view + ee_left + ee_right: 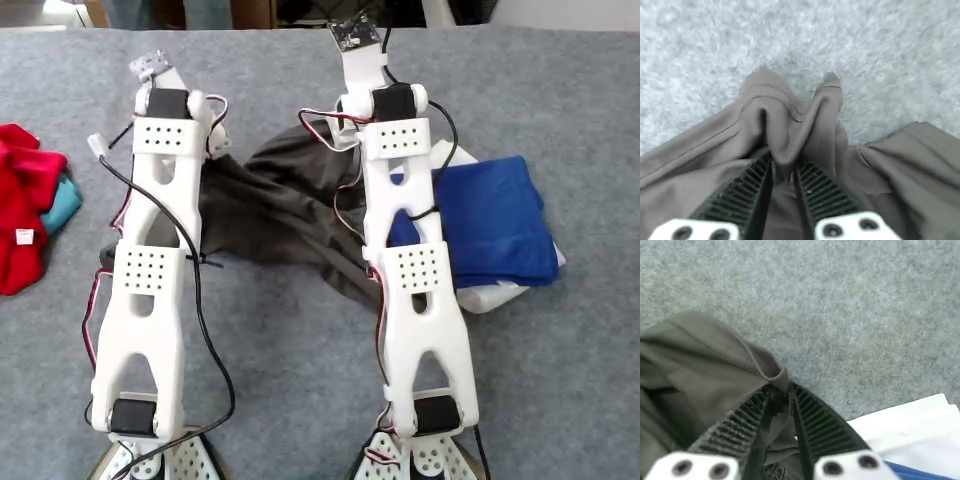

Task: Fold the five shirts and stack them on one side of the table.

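A dark grey-brown shirt (270, 215) lies crumpled on the grey table between my two arms. My left gripper (782, 162) is shut on a raised fold of this shirt (790, 115) near its far left edge. My right gripper (780, 391) is shut on a hemmed corner of the same shirt (700, 365), at its far right side. A folded blue shirt (500, 220) rests on a folded white shirt (495, 297) at the right. A red shirt (20, 200) lies bunched over a teal shirt (64, 203) at the left edge.
The table (300, 380) is covered in grey carpet-like cloth. The white shirt's edge (910, 425) lies close beside my right gripper. Both arm bases stand at the near edge, with bare cloth between them and along the far side.
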